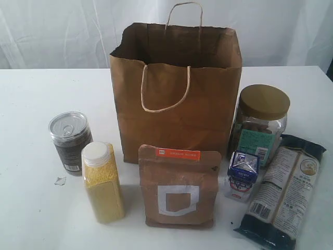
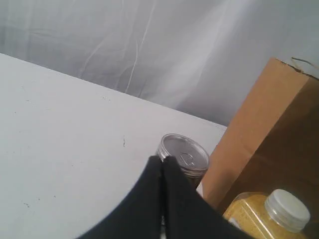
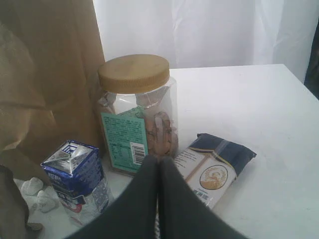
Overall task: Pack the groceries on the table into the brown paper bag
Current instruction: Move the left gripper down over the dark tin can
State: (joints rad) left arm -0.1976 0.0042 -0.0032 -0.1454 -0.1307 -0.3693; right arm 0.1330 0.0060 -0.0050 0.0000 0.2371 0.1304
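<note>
Both arms carry their tools pressed shut, with nothing between the fingers. The left tool (image 2: 161, 163) hangs over the desk (image 1: 31, 99) near the dark pull-tab can (image 1: 70, 139), and the right tool (image 3: 158, 163) hangs in front of the gold-lidded clear jar (image 1: 261, 124). Neither touches a grocery, and neither appears in the exterior view.

At the back middle of the desk, the brown paper bag (image 1: 177, 99) stands upright with its mouth open. One handle stands up and the other has flopped down its front face, so items can probably be lowered in from above.

All six groceries sit outside the bag, so packing has not begun. The can and the yellow-grain bottle (image 1: 103, 183) stand close together on the left arm's side. The brown kraft pouch (image 1: 178, 188) stands upright just in front of the bag. On the right arm's side the small blue-white carton (image 1: 242, 174) stands beside the jar, and the long dark noodle packet (image 1: 286, 191) lies flat next to them.

This spread seems meant to divide the work, giving each arm the items nearest to it. Either tool would have to open before gripping anything.
</note>
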